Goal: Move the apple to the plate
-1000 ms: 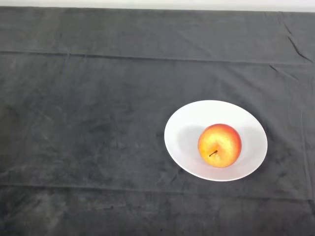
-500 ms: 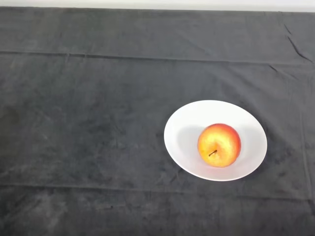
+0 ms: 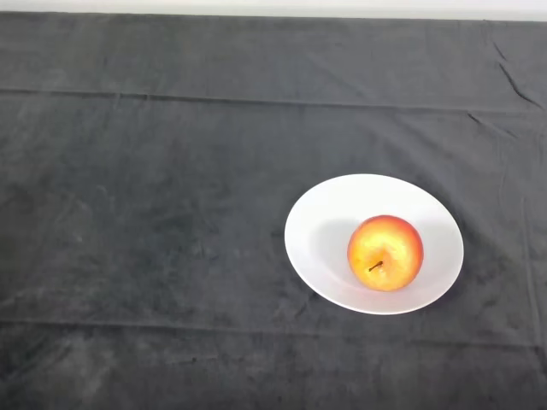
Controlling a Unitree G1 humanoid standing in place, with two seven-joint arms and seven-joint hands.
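A red and yellow apple lies on a white oval plate at the right of the middle of the table. The apple rests in the plate's near right part, its short brown stem facing up toward the camera. No part of the robot shows in the head view.
A dark grey cloth with creases covers the whole table. Its far edge runs along the top of the view against a pale strip.
The apple has shifted slightly to the right on the plate. The plate has not moved.
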